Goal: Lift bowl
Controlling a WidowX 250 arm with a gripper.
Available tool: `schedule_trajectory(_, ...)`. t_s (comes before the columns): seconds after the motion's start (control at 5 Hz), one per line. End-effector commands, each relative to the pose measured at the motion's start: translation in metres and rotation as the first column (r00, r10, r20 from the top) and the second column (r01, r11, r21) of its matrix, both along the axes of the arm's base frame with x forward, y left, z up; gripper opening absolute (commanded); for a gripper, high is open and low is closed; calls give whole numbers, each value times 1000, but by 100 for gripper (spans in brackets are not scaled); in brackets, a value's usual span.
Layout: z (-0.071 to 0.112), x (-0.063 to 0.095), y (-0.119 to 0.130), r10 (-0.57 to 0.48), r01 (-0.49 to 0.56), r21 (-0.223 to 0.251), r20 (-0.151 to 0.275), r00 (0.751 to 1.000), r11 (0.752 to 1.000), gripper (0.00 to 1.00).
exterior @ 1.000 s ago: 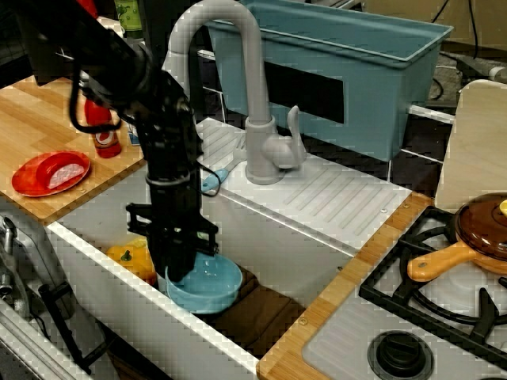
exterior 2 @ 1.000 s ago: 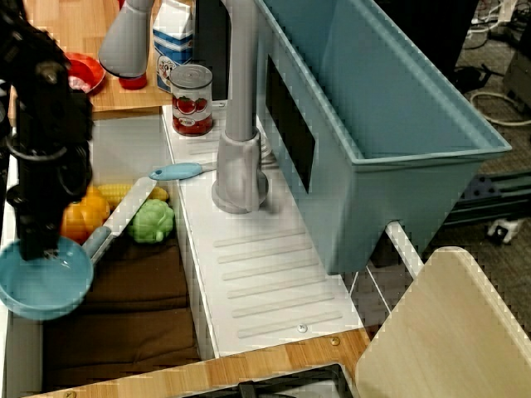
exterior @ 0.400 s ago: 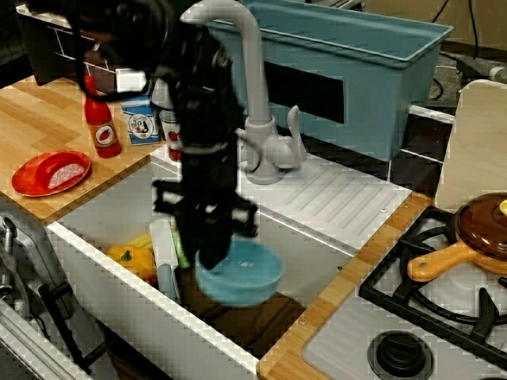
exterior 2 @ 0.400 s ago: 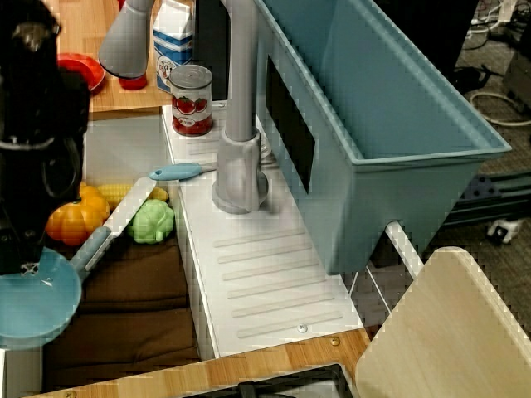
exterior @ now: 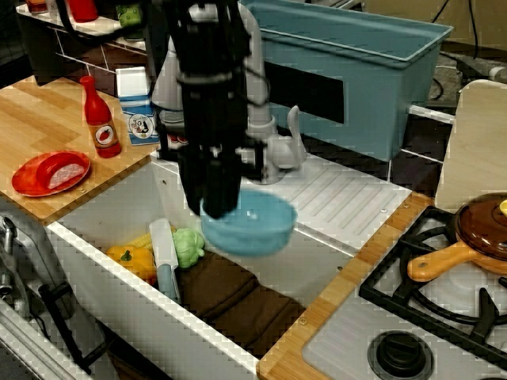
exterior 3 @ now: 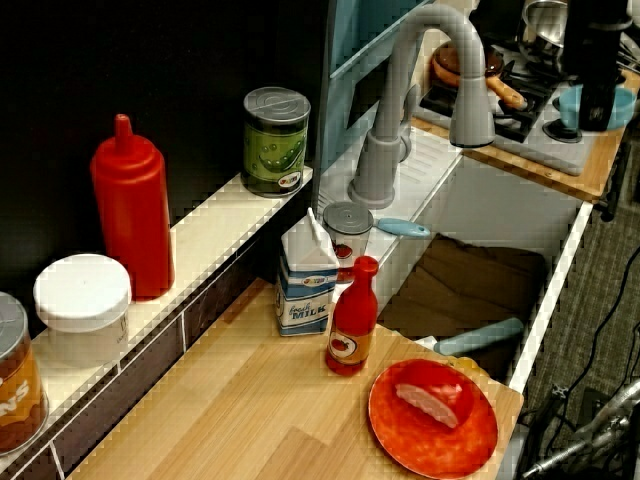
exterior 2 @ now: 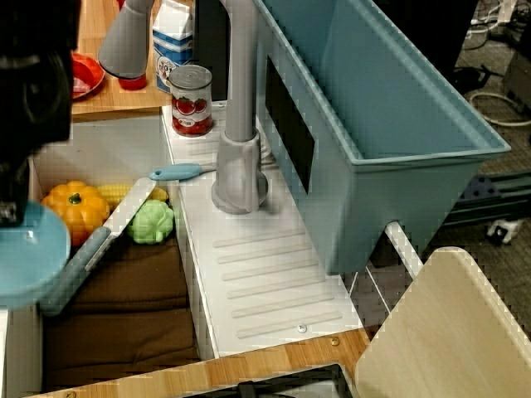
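The bowl point(exterior: 260, 226) is small, round and light blue, and it hangs in the air above the sink point(exterior: 103, 257), about level with the counter. My black gripper point(exterior: 218, 207) comes straight down and is shut on the bowl's left rim. In the view from above the tap, the bowl point(exterior 2: 25, 261) sits at the left edge under the gripper point(exterior 2: 10, 214), partly cut off. The view from the counter shelf shows the bowl point(exterior 3: 622, 105) far off at top right, with the gripper point(exterior 3: 597, 112) in front of it.
In the sink lie a brown cloth point(exterior: 238, 305), an orange pepper point(exterior 2: 75, 207), a green vegetable point(exterior 2: 153, 222) and a knife point(exterior: 165, 253). A grey tap point(exterior 2: 239, 124) and a blue-grey tub point(exterior: 356, 71) stand behind. A red plate point(exterior: 49, 172) lies left; the stove point(exterior: 444, 293) is right.
The gripper has risen with the bowl in it, from the sink floor to counter height, and drifted right in the front view. The pepper and green vegetable are uncovered.
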State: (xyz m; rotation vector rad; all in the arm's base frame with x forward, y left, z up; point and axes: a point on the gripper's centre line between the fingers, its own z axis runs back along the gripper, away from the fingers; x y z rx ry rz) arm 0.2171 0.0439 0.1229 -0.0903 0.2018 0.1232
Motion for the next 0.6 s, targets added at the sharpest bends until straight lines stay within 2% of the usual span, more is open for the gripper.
schedule_trajectory(0.0, 21, 3, 8, -20, 22, -30, 77, 997, 999, 0)
schedule_trajectory(0.4, 19, 5, 8, -56, 64, -61, 117, 992, 996, 0)
